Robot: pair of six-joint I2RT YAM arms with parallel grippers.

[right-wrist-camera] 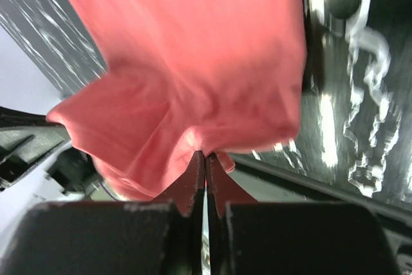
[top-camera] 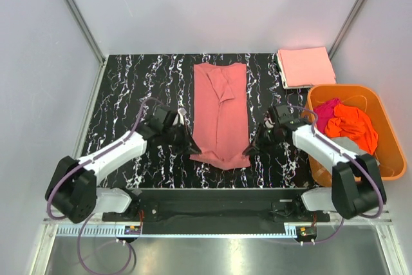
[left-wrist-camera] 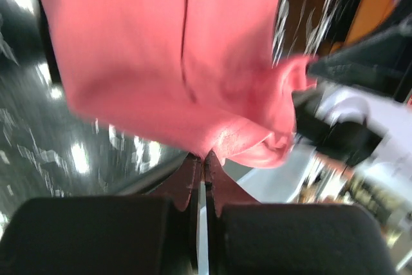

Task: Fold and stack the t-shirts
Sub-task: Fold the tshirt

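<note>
Left tool (top-camera: 192, 149) and right tool (top-camera: 247, 150) pinch the salmon-pink cloth t-shirt's (top-camera: 221, 111) near hem; carry it level toward the bench's (top-camera: 141, 75) far edge.

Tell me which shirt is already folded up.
The pale peach-pink cloth t-shirt, far right: a neat square. The salmon-pink t-shirt lies long; the rest sit crumpled in the orange plastic basket.

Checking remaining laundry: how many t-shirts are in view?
5. A long salmon-pink cloth shirt lies mid-table, a folded peach-pink one sits at the far right, and a magenta one, a bright orange one and a grey one are bundled in the orange plastic basket. More may hide beneath.
</note>
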